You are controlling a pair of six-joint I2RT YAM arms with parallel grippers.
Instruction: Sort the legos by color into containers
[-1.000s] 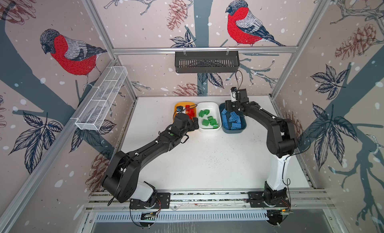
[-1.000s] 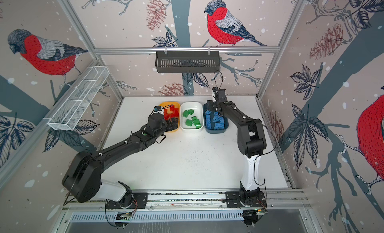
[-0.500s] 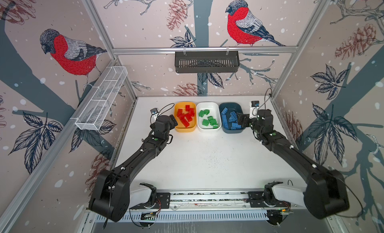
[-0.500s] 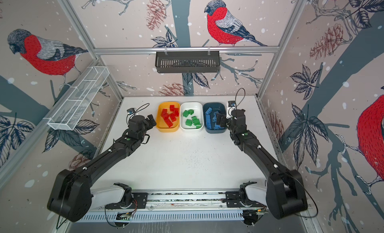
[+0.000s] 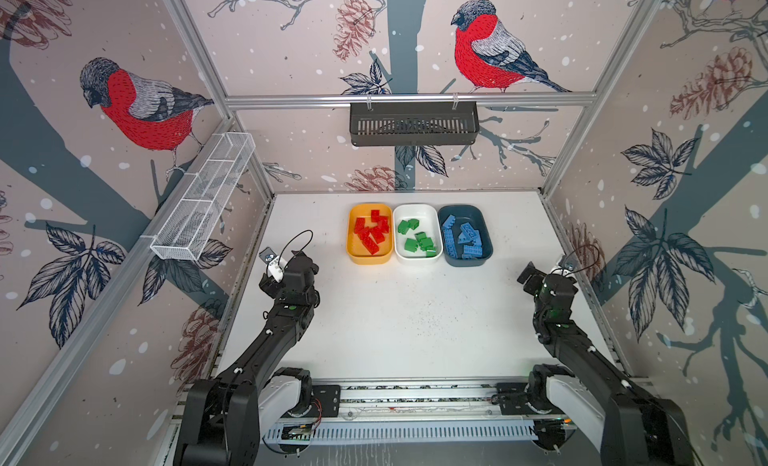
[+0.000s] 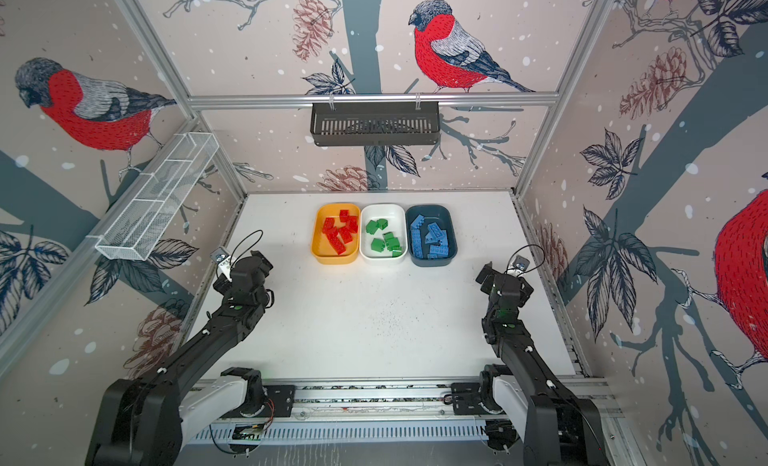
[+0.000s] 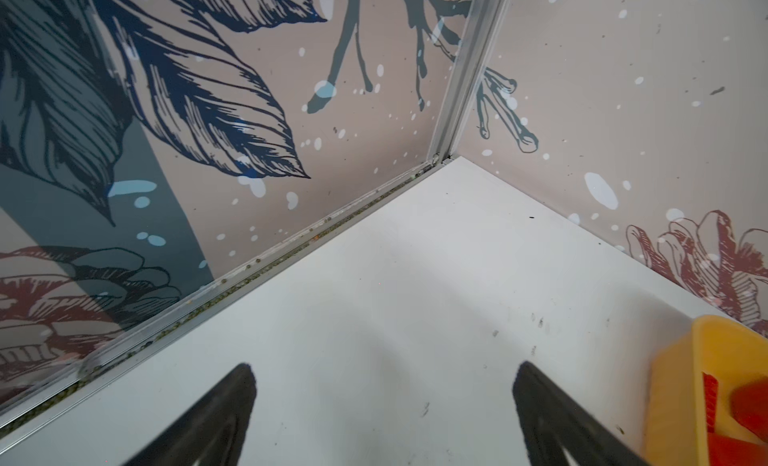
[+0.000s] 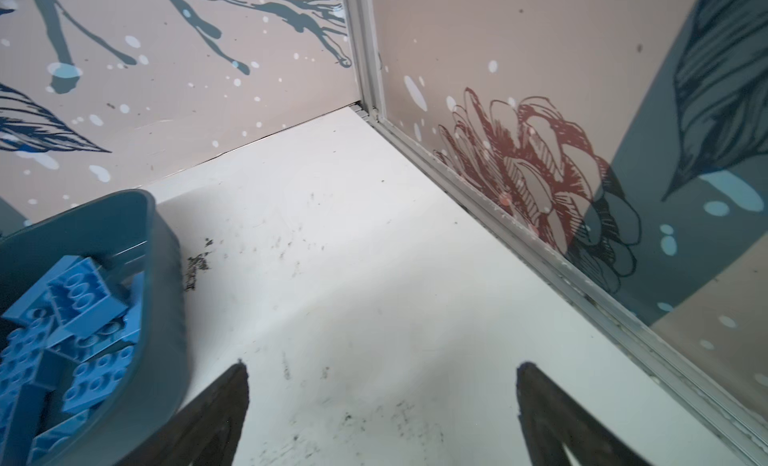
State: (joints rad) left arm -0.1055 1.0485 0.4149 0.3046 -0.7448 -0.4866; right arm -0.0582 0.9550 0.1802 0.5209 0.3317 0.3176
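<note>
Legos all sorted, none loose on the bench (image 5: 395, 318) in either top view.
- red legos (image 5: 371, 235): heaped in the yellow-orange tub (image 5: 369, 259)
- green legos (image 5: 417, 241): scattered in the white tub (image 5: 424, 213)
- blue legos (image 5: 464, 240): piled in the dark teal tub (image 5: 478, 218)

No wrong colour spotted in any tub, though bricks at the bottom of the heaps are partly hidden. Tubs in one row at the far middle of the bench, side by side and touching or nearly so: yellow-orange at left, white between, teal at right.

Step in hand, as a judgement: sorting done, nothing left to pick up. Next move likely just parking both arms, keeping clear of the tub rims. Worth a look first at the bench strips hidden under the arms for a missed brick.

Spread wide and empty: left claw (image 7: 382, 372), over bare bench just beside the yellow-orange tub, touching nothing. Likewise released and empty: right claw (image 8: 382, 370), over scuffed bare bench just beside the teal tub, with blue bricks in sight at the edge of its wrist view. Both clear of the tubs in the top views, one on each side of the row.
</note>
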